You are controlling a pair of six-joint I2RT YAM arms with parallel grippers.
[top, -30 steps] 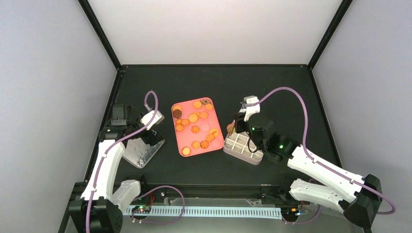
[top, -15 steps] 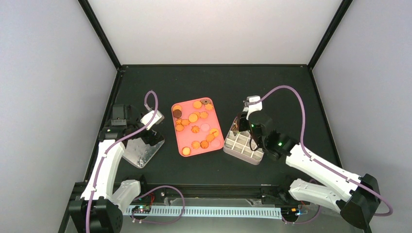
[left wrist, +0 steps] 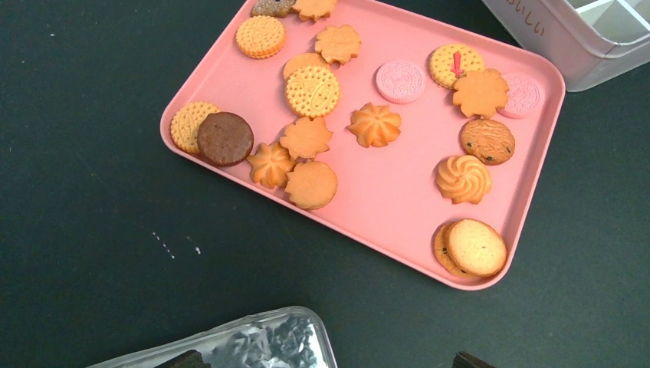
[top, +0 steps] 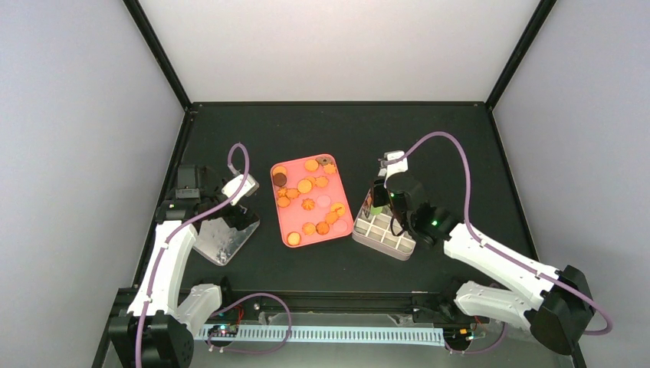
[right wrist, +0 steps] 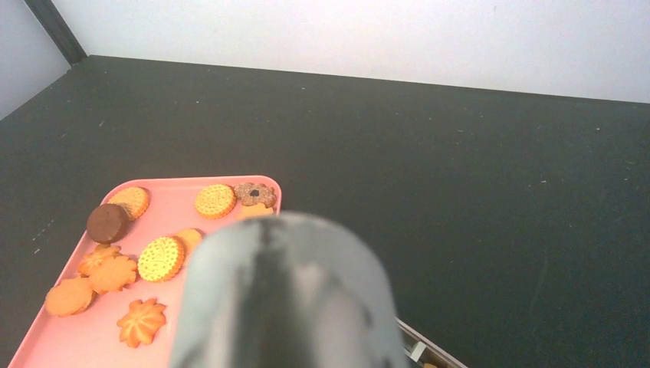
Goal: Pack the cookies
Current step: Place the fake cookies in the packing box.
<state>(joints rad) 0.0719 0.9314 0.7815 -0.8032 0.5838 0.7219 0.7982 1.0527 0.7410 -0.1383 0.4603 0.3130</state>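
Observation:
Several cookies [top: 306, 205] [left wrist: 375, 125] [right wrist: 161, 258], mostly orange and yellow with one dark brown and a few pink, lie on a pink tray [top: 295, 220] [left wrist: 398, 207]. To its right stands a white compartment box [top: 387, 239] [left wrist: 582, 31]. My right gripper [top: 373, 202] hangs over the box's far left corner. A blurred grey rounded shape [right wrist: 283, 299] covers the lower middle of the right wrist view and hides its fingers. My left gripper [top: 241, 221] [left wrist: 322, 364] is open left of the tray, its fingertips [left wrist: 467, 360] just showing and holding nothing.
A clear lid with crinkled foil [top: 222, 241] [left wrist: 230, 345] lies on the black table under my left gripper. The box's edge [right wrist: 429, 349] shows beside the grey shape. Black frame posts and pale walls close in the table on three sides.
My right gripper has shifted slightly forward over the box's corner, and the orange cookie seen at its tip a second ago no longer shows clearly. The left arm has not moved.

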